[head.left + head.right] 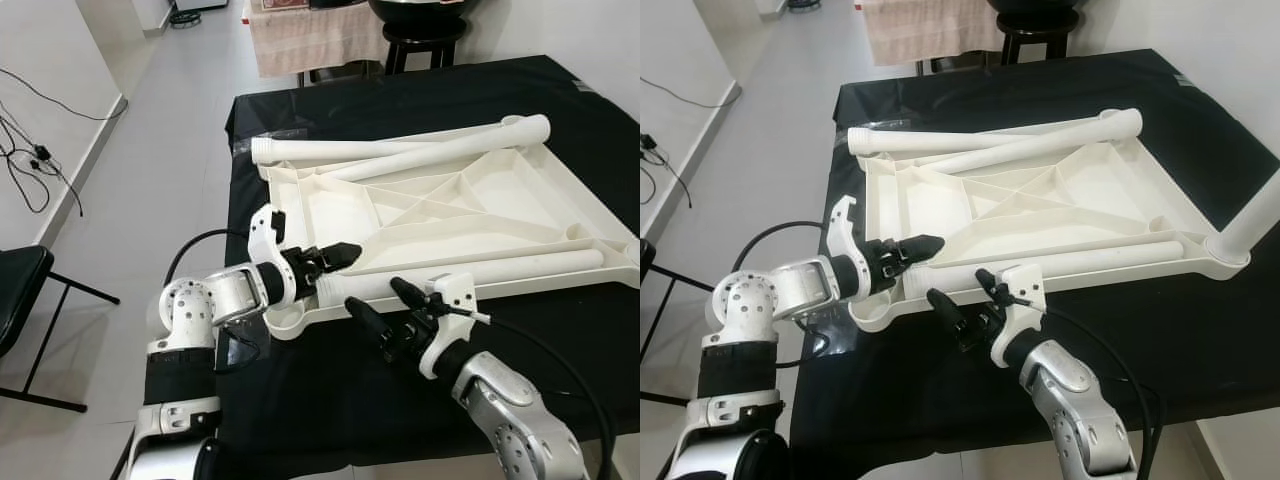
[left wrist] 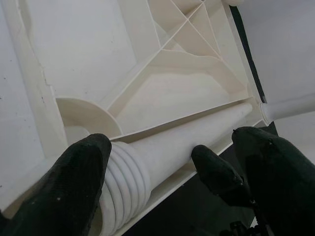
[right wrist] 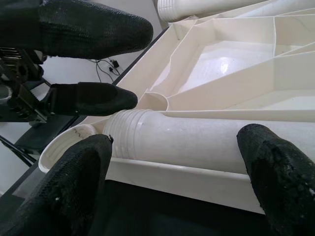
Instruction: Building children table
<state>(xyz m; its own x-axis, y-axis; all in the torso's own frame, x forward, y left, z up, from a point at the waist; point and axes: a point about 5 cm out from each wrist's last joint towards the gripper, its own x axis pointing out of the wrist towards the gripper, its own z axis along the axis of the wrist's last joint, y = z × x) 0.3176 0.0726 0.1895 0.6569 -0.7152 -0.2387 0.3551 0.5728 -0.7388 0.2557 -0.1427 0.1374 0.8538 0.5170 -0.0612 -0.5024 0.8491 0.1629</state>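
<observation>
Leftmost, a black chair (image 1: pixel 20 290) on the grey floor (image 1: pixel 150 180), with loose cables (image 1: pixel 30 160) along the wall. Next, left gripper (image 1: pixel 340 254) reaching in over the near left corner of the white tabletop (image 1: pixel 480 195), fingers (image 2: pixel 74 187) apart and straddling the ribbed, threaded end of the near leg (image 1: pixel 500 265); one finger against the ribs in the left wrist view, the other just beside the tube, not clamped. Nearby, round corner socket (image 1: pixel 285 322) at the tabletop's near left corner, just below that gripper and unfilled. Centre: tabletop lying upside down on a black cloth (image 1: pixel 330 390), ribbed underside up, near leg resting lengthwise along its near edge, threaded end just beside the socket but not seated in it. Farther back, two more white legs (image 1: pixel 400 150) lying across the far edge of the tabletop, crossing each other. Near centre, right gripper (image 1: pixel 382 300) just in front of the tabletop's near rim, fingers (image 3: pixel 78 182) spread wide, touching nothing; near leg lying beyond and between the fingertips in the right wrist view. Far right, another white leg (image 1: pixel 1255 225) standing in the tabletop's right-hand corner. Behind the table, a dark stool (image 1: pixel 420 40) and a beige-draped piece of furniture (image 1: pixel 310 35).
</observation>
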